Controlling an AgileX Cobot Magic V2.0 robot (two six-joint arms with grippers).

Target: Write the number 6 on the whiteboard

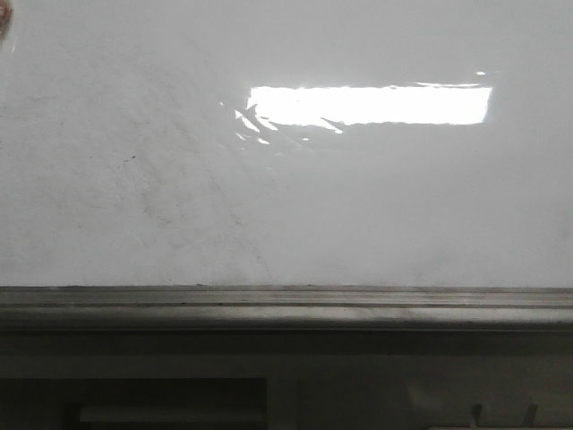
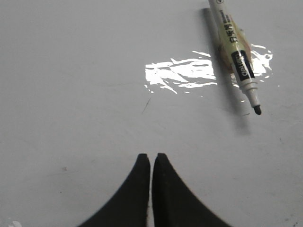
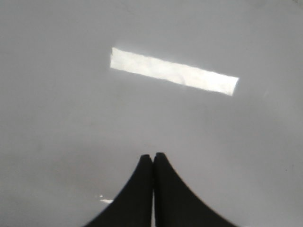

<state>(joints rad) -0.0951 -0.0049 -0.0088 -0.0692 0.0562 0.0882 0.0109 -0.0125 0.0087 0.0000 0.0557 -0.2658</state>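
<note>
The whiteboard (image 1: 179, 197) fills the front view, glossy white with faint grey smudges and no drawn number 6 on it. In the left wrist view an uncapped black-tipped marker (image 2: 235, 54) is propped on a tan lump, raised off the whiteboard (image 2: 85, 94), well apart from my left gripper (image 2: 151, 157), which is shut with nothing in it. My right gripper (image 3: 153, 156) is likewise shut and holds nothing, hovering over bare whiteboard (image 3: 71, 123). Neither gripper shows in the front view.
A grey metal ledge (image 1: 286, 305) runs along the board's near edge, with a dark cabinet front (image 1: 179, 394) below it. Bright rectangular light glare (image 1: 367, 105) reflects off the board's upper right.
</note>
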